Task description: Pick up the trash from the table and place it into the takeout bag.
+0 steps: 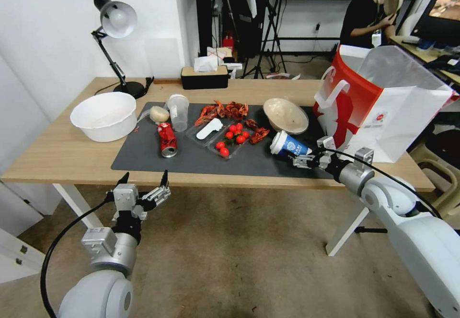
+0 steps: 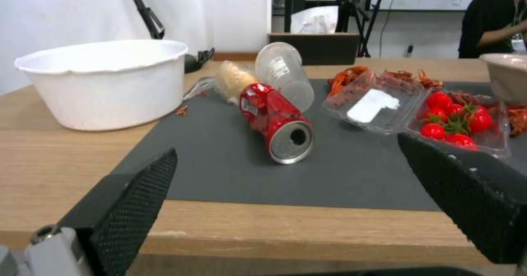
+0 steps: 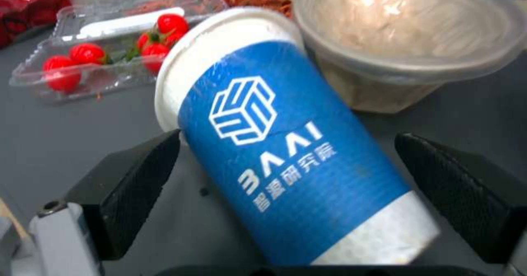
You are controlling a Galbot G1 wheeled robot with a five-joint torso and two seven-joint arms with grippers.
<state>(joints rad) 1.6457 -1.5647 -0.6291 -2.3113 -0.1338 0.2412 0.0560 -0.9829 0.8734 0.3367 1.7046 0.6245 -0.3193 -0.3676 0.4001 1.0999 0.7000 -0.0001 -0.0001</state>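
on the dark mat, near edge: blue paper cup (image 1: 288, 145) lying on its side, white lid toward the tomato tray (image 1: 232, 140), base between the right claw's fingers
right gripper (image 1: 304, 160): at the table's (image 1: 57, 155) front edge, fingers (image 3: 131, 189) spread wide on either side of the cup — not closed on it, gap visible on both sides in the right wrist view
beige shallow bowl (image 1: 285, 115): just behind the cup, tilted, near the takeout bag
takeout bag (image 1: 378, 102): standing open at the table's right end, red side facing the mat
left gripper (image 1: 143, 182): held above table height, in front of the table edge, fingers apart, holding nothing
red soda can (image 2: 277, 121): on its side on the mat, opening toward the left wrist camera
clear plastic cup (image 2: 285, 74): lying behind the can — small beige lump (image 2: 233, 80) beside it
large white bowl (image 1: 104, 115): on bare wood, left of the mat
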